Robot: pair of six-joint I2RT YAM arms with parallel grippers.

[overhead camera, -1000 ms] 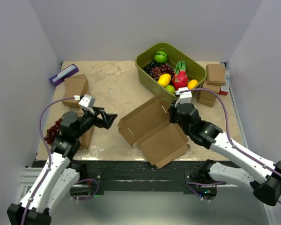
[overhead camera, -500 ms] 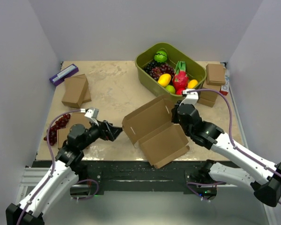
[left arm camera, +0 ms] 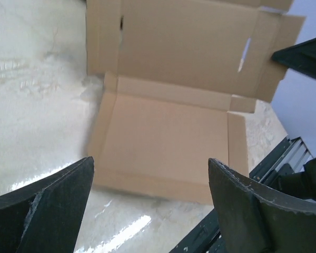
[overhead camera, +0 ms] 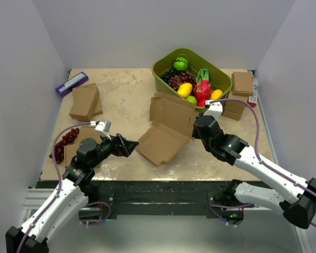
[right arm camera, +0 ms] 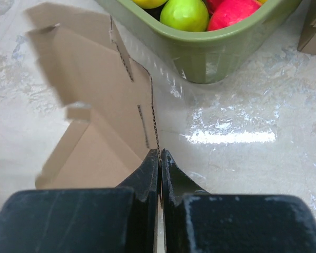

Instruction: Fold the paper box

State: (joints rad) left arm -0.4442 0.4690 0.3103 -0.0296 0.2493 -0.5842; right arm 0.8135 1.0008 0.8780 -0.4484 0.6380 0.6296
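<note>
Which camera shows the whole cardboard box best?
The top external view: the paper box shows almost whole, one panel flat, another standing up. The left wrist view shows its inside close up but cuts off the top. The right wrist view shows only part, with the right tool pinching its edge.

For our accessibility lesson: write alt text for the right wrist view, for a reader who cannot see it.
The right tool is shut on the edge of the paper box, whose creased brown sheet spreads to the left over the pale table. Behind it stands an olive-green tub holding fruit.
</note>
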